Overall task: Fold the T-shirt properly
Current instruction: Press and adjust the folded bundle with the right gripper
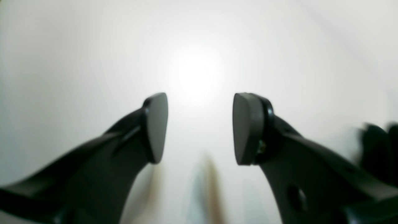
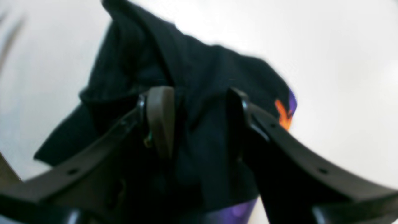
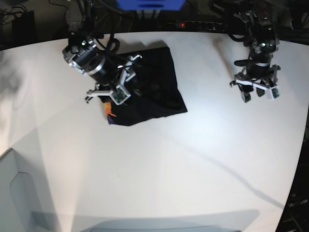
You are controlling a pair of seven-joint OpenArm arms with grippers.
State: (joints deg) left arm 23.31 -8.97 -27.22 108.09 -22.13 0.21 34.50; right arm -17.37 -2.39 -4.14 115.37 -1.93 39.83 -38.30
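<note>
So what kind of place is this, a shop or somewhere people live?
Most likely a robotics lab or test bench. Two robot arms stand over a bare white table, cables and electronics crowd its dark back edge, and a black T-shirt lies there as practice material.

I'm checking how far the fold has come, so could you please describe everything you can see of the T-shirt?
The T-shirt is black, soft cloth, lying on the white table as a rumpled, roughly square bundle, not neatly flat. A little orange and purple print peeks out at one edge. In the right wrist view a raised ridge of the fabric sits between the parted fingers of the right gripper; whether they touch it I cannot tell. No label or sleeve shows clearly.
</note>
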